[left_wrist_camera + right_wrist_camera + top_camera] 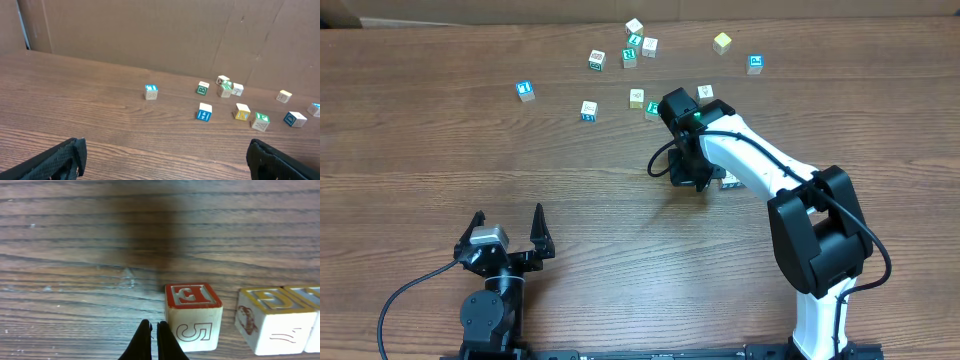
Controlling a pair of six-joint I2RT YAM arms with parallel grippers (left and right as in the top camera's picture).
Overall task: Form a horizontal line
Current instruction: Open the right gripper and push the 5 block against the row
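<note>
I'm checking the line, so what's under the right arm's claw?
The wrist view shows the shut right claw beside a red-topped block, then a gap, then a yellow-topped block touching another. From overhead, the right arm covers nearly all of them.

A row of cubes, with one gap

Your row of small cream wooden letter cubes (280, 325) sits flat on the brown wood-grain table (75, 240). At its left end the red-topped cube (194, 315), an outlined 5 on its front, stands just apart. The yellow-topped cube (270, 300) touches a third cube (309, 296), which is cut off by the right edge.
</note>
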